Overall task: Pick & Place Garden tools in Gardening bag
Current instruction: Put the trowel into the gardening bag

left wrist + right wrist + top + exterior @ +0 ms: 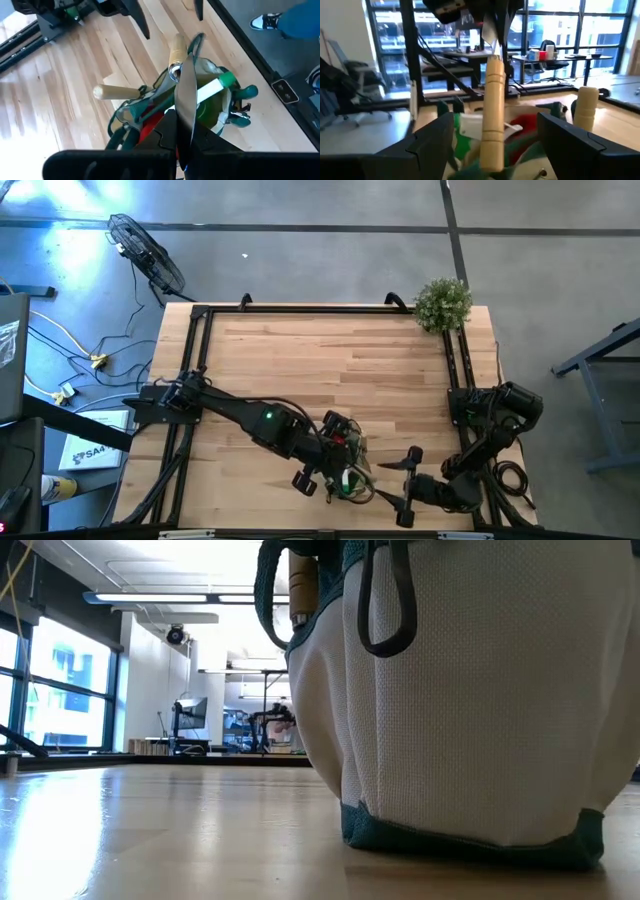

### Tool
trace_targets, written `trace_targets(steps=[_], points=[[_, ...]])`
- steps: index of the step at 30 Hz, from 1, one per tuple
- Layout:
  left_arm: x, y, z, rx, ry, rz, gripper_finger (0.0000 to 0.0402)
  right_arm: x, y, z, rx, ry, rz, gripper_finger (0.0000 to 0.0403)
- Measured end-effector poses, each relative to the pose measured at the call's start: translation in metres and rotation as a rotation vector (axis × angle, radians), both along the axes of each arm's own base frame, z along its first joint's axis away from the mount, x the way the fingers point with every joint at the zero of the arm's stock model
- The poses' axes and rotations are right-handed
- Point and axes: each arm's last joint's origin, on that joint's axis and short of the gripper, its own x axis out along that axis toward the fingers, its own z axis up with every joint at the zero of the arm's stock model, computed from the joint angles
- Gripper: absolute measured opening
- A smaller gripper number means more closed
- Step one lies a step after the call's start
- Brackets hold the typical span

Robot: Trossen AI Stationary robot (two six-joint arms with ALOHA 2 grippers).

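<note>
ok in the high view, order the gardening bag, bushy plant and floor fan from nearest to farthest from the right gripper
1. gardening bag, just to the left of the right gripper, at the table's near edge.
2. bushy plant, at the table's far right corner.
3. floor fan, off the table, beyond its far left corner.

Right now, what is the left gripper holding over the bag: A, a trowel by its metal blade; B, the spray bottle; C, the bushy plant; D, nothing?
A: the left gripper is shut on the metal blade of a trowel, whose pale wooden handle points down into the bag, while the plant stands at the table's far corner.
</note>
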Motion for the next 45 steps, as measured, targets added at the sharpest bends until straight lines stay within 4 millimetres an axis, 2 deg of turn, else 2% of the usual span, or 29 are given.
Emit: trace_targets(steps=[7,19,27,34,42,45], points=[[-0.001,0.001,-0.001,0.006,0.017,0.003,0.0,0.004,-0.004,0.006,0.023,-0.038,0.014,0.0275],[-0.001,0.001,-0.001,-0.008,0.018,0.02,0.0,0.041,-0.024,0.003,0.078,-0.074,0.139,0.0247],[-0.001,0.0,-0.001,-0.018,0.023,0.012,0.0,0.051,-0.033,0.0,0.095,-0.067,0.133,0.0239],[-0.001,0.0,-0.002,-0.031,0.03,0.001,0.0,0.052,-0.033,0.001,0.095,-0.068,0.131,0.0179],[-0.001,0.0,-0.002,-0.029,0.03,0.004,0.0,0.052,-0.033,0.0,0.088,-0.061,0.122,0.006],[-0.001,0.0,-0.002,-0.028,0.033,0.004,0.0,0.052,-0.033,-0.001,0.08,-0.052,0.124,0.0057]])
